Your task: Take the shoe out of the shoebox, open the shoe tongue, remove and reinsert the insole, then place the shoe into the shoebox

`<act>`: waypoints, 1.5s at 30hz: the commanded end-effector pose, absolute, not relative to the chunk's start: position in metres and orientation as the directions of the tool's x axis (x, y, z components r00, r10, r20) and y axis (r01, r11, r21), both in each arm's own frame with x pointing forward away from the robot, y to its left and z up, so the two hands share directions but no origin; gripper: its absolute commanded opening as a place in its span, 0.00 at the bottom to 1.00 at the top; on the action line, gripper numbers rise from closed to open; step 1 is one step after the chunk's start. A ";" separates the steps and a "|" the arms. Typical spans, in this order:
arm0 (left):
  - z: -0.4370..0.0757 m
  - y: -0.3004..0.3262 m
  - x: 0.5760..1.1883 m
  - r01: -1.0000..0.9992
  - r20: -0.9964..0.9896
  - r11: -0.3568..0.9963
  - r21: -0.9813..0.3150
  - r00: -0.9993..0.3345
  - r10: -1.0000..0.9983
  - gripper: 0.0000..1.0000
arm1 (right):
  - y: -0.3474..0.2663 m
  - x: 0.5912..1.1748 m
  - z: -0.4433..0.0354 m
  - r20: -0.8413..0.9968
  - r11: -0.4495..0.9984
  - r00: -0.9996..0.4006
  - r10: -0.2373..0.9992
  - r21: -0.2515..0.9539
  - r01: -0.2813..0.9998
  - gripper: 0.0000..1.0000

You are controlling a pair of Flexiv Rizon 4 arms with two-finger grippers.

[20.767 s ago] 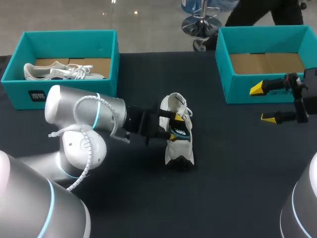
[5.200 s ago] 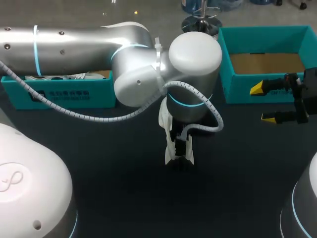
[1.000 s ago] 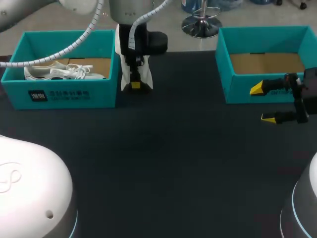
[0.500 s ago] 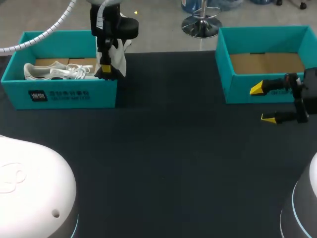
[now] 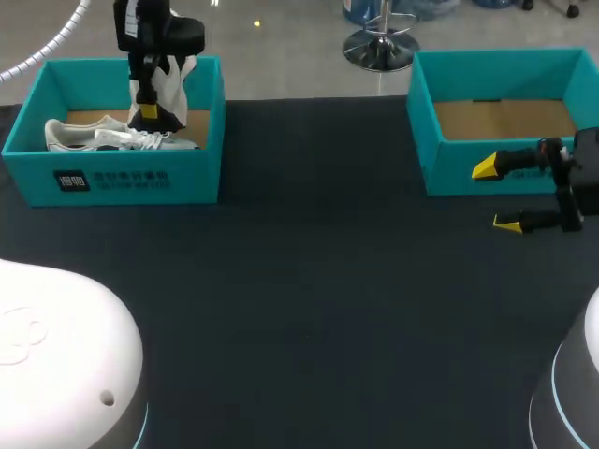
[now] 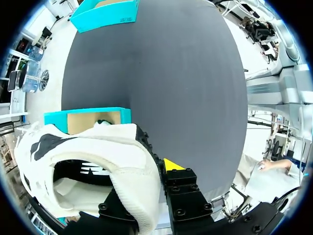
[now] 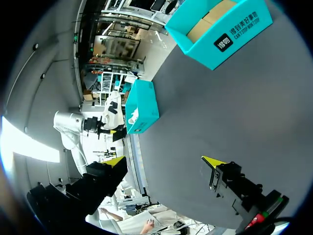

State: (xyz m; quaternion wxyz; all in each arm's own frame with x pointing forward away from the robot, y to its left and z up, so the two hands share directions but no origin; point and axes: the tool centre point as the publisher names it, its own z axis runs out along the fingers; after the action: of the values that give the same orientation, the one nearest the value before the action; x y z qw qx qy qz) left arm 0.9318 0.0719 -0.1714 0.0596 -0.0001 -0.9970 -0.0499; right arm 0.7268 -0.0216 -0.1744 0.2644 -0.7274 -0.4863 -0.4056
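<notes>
- The dark counter (image 5: pixel 318 281) fills most of the head view.
- The left arm (image 5: pixel 56 374) bulks white in the lower left of the frame. Its wrist end shows again at the upper left, hanging above the left shoebox.
- The left shoebox (image 5: pixel 122 178) is teal and open-topped and sits at the upper left of the frame. The right shoebox (image 5: pixel 440 159), also teal, sits at the upper right with a bare cardboard floor (the two are well apart).
- The right arm (image 5: pixel 585 178) enters at the right edge, just in front of the right shoebox.
- The right jaws are released and hold nothing. Their yellow fingertips (image 5: pixel 487 168) stand wide apart above the counter, and the right wrist view shows only counter between the fingertips (image 7: pixel 212 160).
- The shoe (image 5: pixel 171 89) is white and hangs upright over the left shoebox, near its back right corner.
- The left jaws are clenched on the shoe. In the left wrist view its side wall (image 6: pixel 98 161) sits pinched between the fingers, one yellow fingertip (image 6: pixel 171 165) showing just beside it, with the left shoebox (image 6: pixel 88 117) below.
- A second shoe (image 5: pixel 112 138), white with loose laces, lies on its side inside the left shoebox.
</notes>
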 end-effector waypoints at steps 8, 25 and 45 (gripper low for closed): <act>-0.170 0.135 0.979 -0.075 0.142 0.993 0.091 -0.986 -0.088 0.00 | -0.021 0.726 -0.174 0.846 -0.390 0.200 0.495 0.010 0.921 1.00; -0.177 0.205 1.038 -0.015 0.168 0.994 0.113 -0.985 -0.034 0.00 | -0.021 0.726 -0.174 0.846 -0.390 0.200 0.495 0.010 0.921 1.00; -0.207 0.277 1.115 0.040 0.198 0.992 0.116 -0.980 0.016 0.00 | -0.021 0.726 -0.174 0.846 -0.390 0.200 0.495 0.010 0.921 1.00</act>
State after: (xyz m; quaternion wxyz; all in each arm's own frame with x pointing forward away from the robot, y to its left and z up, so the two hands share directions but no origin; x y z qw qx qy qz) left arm 1.0947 0.2725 -0.1987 0.0660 -0.0144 -0.9959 -0.0594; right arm 0.7268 -0.0216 -0.1744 0.2644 -0.7274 -0.4863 -0.4056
